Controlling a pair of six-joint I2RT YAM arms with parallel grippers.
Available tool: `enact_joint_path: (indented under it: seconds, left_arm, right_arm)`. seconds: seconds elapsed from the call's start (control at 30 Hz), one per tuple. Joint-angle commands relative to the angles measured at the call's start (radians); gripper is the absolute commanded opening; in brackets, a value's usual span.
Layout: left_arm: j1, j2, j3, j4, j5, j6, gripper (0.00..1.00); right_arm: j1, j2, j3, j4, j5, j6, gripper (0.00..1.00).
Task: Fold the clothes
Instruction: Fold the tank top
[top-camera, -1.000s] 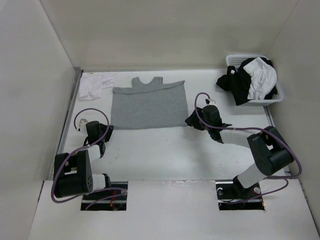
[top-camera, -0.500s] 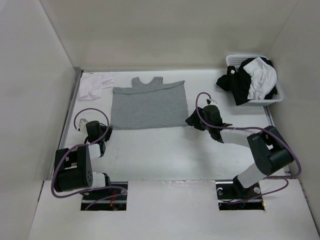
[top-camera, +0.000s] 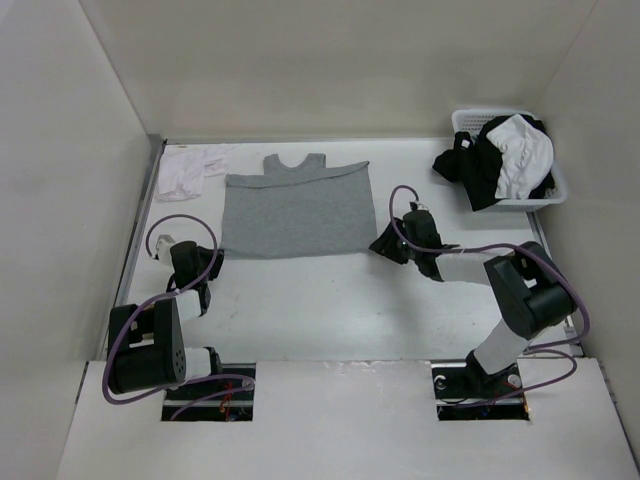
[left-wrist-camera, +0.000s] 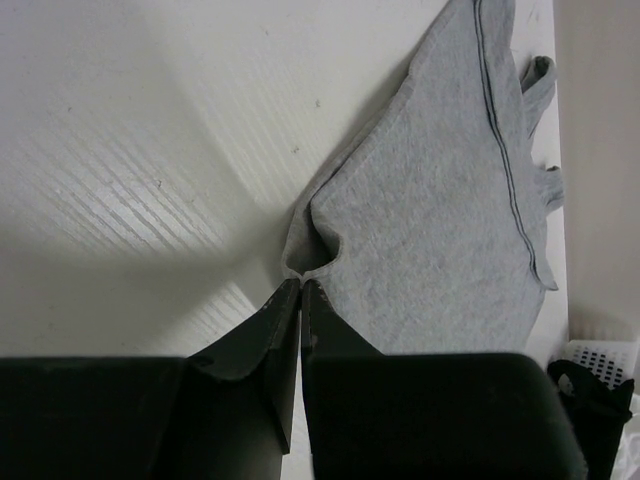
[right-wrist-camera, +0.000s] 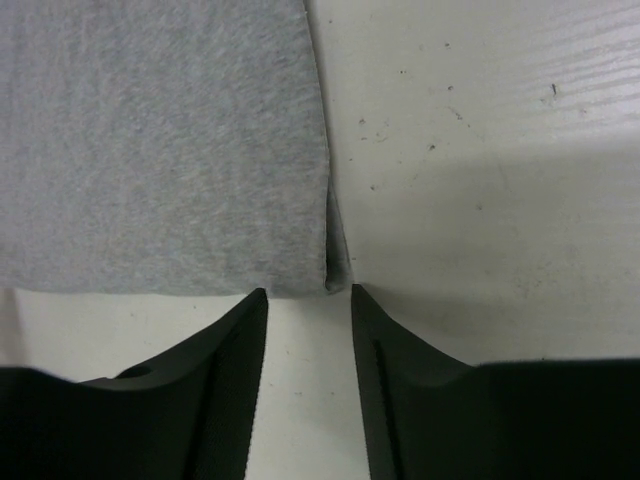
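A: While the left gripper (left-wrist-camera: 300, 284) is pressed together on the near-left corner of the clothes (left-wrist-camera: 430, 200), I see only a very thin bite of cloth at its tips. Is this enough?

B: I think it is doubtful. If the arm lifts now, the corner may slide out, because the knit looks soft and the pinch is at the very edge.

A: And the right gripper (right-wrist-camera: 308, 295)?

B: Its jaws stand apart, one on each side of the near-right corner, with nothing clamped. If it closes too high, it may catch only the upper layer, or nothing at all.

A: Where do the clothes lie?

B: Flat on the table (top-camera: 330, 300), in the middle toward the far side, between the two arms. With one corner held and the other not, a lift would pull the cloth crooked and spoil the fold.
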Motion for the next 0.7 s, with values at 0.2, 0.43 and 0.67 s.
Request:
enact_joint_path:
  seconds: [0.2, 0.43, 0.67]
  left_arm:
    - [0.010, -0.031, -0.012, 0.058, 0.024, -0.010, 0.00]
    - [-0.021, -0.150, 0.002, 0.054, 0.051, -0.062, 0.00]
    - [-0.064, -0.646, 0.224, -0.357, 0.010, -0.016, 0.00]
  right_arm:
    - [-0.025, 0.078, 0.019, 0.071, -0.016, 0.052, 0.21]
    - [-0.019, -0.075, -0.042, 0.157, 0.049, 0.029, 0.03]
    - [0.074, -0.669, -0.035, -0.236, 0.204, -0.104, 0.03]
